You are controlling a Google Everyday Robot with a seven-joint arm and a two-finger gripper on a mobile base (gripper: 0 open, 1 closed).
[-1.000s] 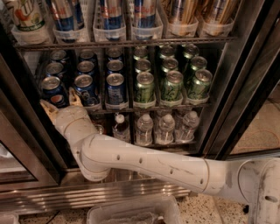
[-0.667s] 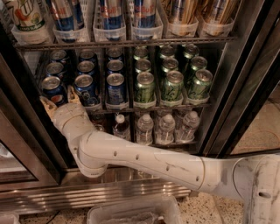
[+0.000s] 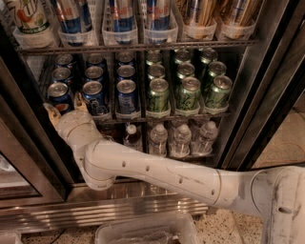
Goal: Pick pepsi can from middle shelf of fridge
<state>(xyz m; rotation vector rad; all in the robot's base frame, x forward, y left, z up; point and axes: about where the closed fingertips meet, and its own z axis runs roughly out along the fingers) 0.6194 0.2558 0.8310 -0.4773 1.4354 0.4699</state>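
Observation:
The fridge (image 3: 119,206) stands open in front of me. Its middle shelf (image 3: 190,116) holds rows of blue pepsi cans on the left and green cans (image 3: 188,93) on the right. My gripper (image 3: 65,108) is at the shelf's front left corner, open. One finger (image 3: 49,111) is left of the front-left pepsi can (image 3: 59,96) and the other (image 3: 80,103) is right of it. The can stands upright on the shelf between them. My white arm (image 3: 152,171) reaches in from the lower right.
Tall slim cans (image 3: 121,14) fill the rack above. Water bottles (image 3: 181,138) stand on the rack below, just behind my arm. Black-edged door frames close in at left (image 3: 24,157) and right (image 3: 257,109). A clear plastic bin (image 3: 143,231) sits on the floor.
My gripper has moved slightly further in, so its fingers now sit on either side of the front-left pepsi can. The cans have not moved.

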